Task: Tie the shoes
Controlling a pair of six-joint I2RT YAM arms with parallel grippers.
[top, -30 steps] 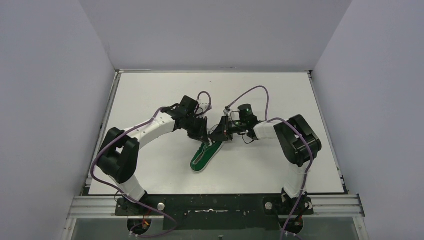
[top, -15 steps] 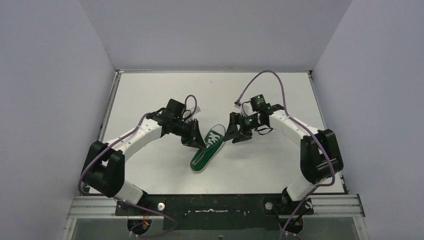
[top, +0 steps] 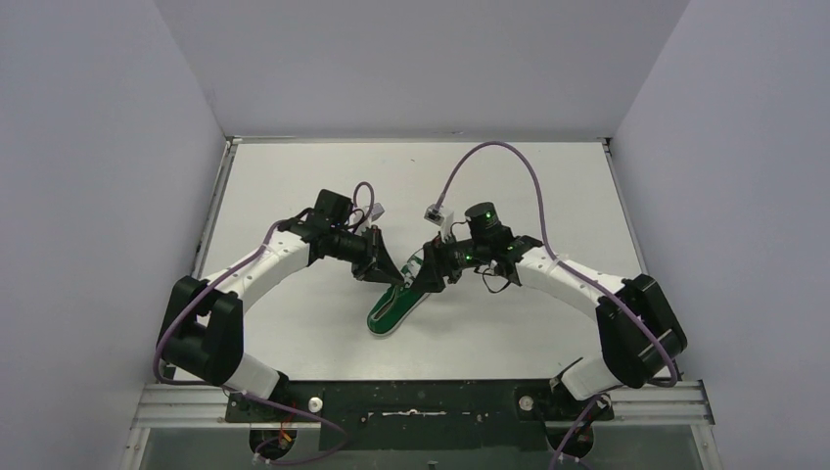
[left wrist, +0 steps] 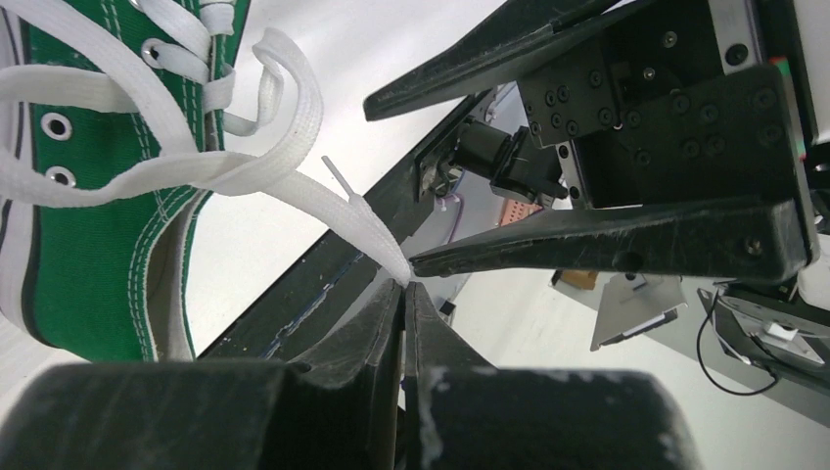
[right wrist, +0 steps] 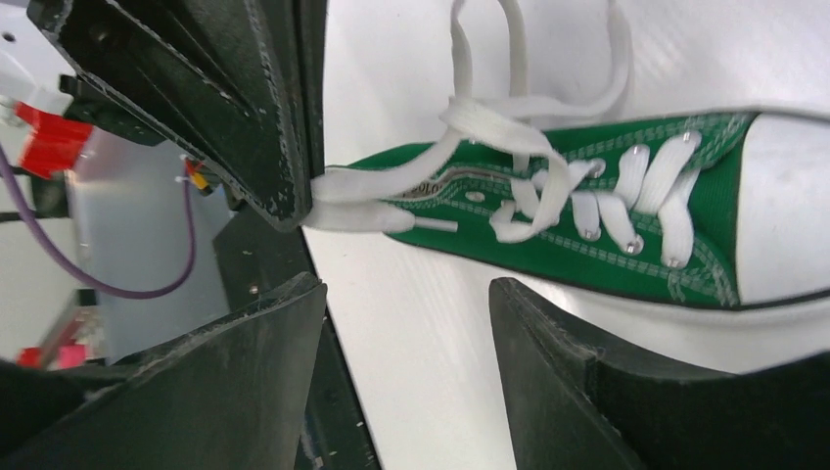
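The green shoe (top: pixel 390 311) lies on the white table between both arms, toe towards the far side. Its white laces (left wrist: pixel 323 201) are loose. My left gripper (left wrist: pixel 404 284) is shut on a lace strand, which runs in slack loops from its tips back to the shoe (left wrist: pixel 88 196). In the top view the left gripper (top: pixel 394 278) sits at the shoe's left side. My right gripper (right wrist: pixel 406 292) is open with nothing between its fingers, close beside the shoe (right wrist: pixel 607 196) and facing the left gripper's fingers (right wrist: pixel 284 186) and the pinched lace (right wrist: pixel 362 186). From above the right gripper (top: pixel 423 282) covers the shoe's toe.
The white table (top: pixel 294 186) is boxed in by grey walls on the left, back and right. A black rail with the arm bases (top: pixel 421 401) runs along the near edge. Purple cables loop above both wrists.
My right gripper has gone from shut to open; it swung away to the right and came back to the shoe. The left arm rose, keeping its grip on the lace.
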